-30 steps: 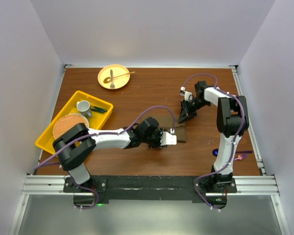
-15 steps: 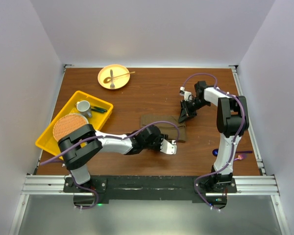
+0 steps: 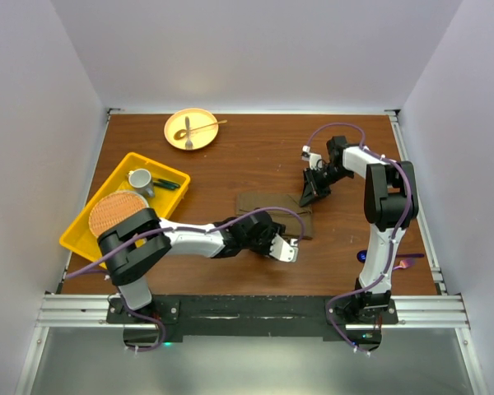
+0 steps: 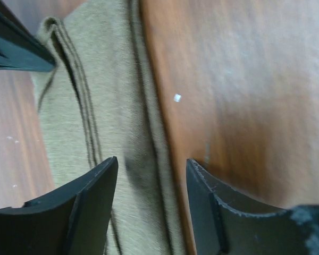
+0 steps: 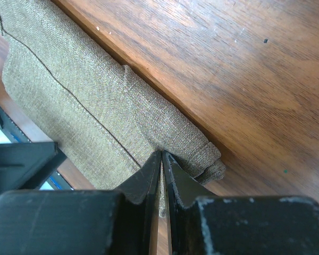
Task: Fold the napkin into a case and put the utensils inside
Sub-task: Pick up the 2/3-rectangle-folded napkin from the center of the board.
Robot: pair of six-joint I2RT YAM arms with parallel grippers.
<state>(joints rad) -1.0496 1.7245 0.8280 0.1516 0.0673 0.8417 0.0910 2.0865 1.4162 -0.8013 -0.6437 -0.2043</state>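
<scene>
Lying about mid-worktop, the olive-brown cloth napkin (image 3: 255, 200) is folded into a broad rectangle running left-right on the dark wooden worktop (image 3: 255, 156). There is bare wood along its whole far side and on toward the far-right corner; the near side is crowded by the L arm. That arm reaches low from the near-left, w/ the left gripper (image 3: 286, 249) at the napkin's near-right end. The R arm stands tall by the right edge, forearm bent back inward, w/ the right gripper (image 3: 307, 196) angled down onto the napkin's far-right corner. Wrist cams add detail the top cam lacks. The left gripper (image 4: 151, 199) has jaws apart and holds nothing, one finger over cloth and the other over bare wood, straddling the napkin's (image 4: 90, 106) stitched edge. The right gripper (image 5: 160, 162) is pinched closed on a fold at the napkin's (image 5: 80, 101) corner. Only the top cam shows the rest:
- a glossy blue-purple spoon (image 3: 362, 256) by the right edge, partly hidden behind the R arm, well apart from the cloth
- a round yellow plate (image 3: 170, 132) near the far edge
- a yellow plastic tray (image 3: 166, 168) along the left edge
</scene>
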